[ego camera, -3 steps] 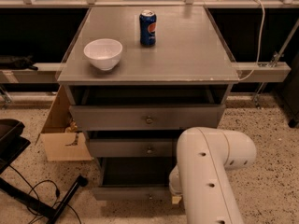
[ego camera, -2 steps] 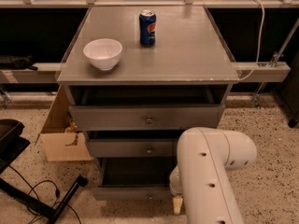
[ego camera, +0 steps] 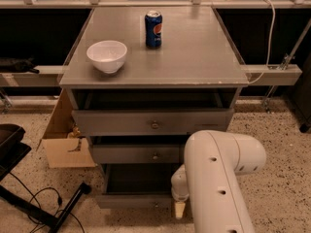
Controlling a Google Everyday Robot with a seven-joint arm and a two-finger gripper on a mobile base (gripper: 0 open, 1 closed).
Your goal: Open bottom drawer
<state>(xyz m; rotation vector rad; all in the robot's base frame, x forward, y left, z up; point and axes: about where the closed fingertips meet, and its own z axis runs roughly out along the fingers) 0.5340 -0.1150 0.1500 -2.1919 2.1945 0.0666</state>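
Observation:
The grey cabinet [ego camera: 155,72] has three drawers. The bottom drawer [ego camera: 131,201] stands pulled out toward me, with its dark inside [ego camera: 138,178] showing and its flat grey front low in the view. The middle drawer [ego camera: 136,154] and the top drawer [ego camera: 146,123] also stand a little out, each with a small round knob. My gripper [ego camera: 179,208] is at the right end of the bottom drawer's front, mostly hidden behind my white arm [ego camera: 218,178]. I cannot tell whether it touches the drawer front.
A white bowl [ego camera: 107,55] and a blue soda can [ego camera: 153,28] stand on the cabinet top. A cardboard box [ego camera: 63,140] sits on the floor to the cabinet's left. A black stand and cables [ego camera: 29,198] lie at the lower left. A rail [ego camera: 272,74] runs on the right.

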